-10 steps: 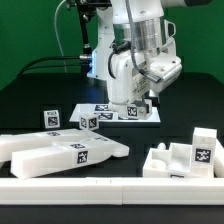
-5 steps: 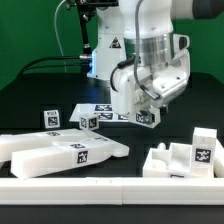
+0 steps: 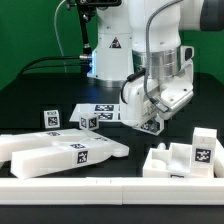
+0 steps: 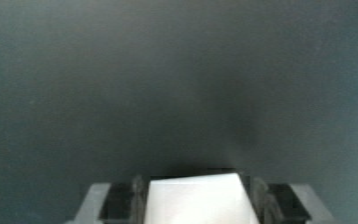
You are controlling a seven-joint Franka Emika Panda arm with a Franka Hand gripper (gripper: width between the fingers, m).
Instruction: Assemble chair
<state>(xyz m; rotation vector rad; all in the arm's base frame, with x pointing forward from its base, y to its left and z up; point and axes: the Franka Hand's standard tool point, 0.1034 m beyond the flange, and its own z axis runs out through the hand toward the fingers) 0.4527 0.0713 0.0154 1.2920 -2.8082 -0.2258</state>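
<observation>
My gripper (image 3: 152,119) hangs above the black table, right of centre in the exterior view, tilted. A small white tagged block (image 3: 150,125) of the chair sits between its fingers, on the table. In the wrist view the white block (image 4: 194,196) fills the gap between the two dark fingers (image 4: 119,202), touching both. Two long tapered legs (image 3: 60,152) lie at the front on the exterior view's left. A blocky slotted white part (image 3: 183,160) with a tag stands at the front right.
Two small tagged blocks (image 3: 52,118) (image 3: 88,122) stand left of the marker board (image 3: 105,111), which lies under the arm's base side. A long white rail (image 3: 110,190) runs along the front edge. A green wall rises behind the arm.
The arm has swung toward the exterior view's right and a little lower, carrying the small block away from over the marker board. The parts on the table have not moved.
</observation>
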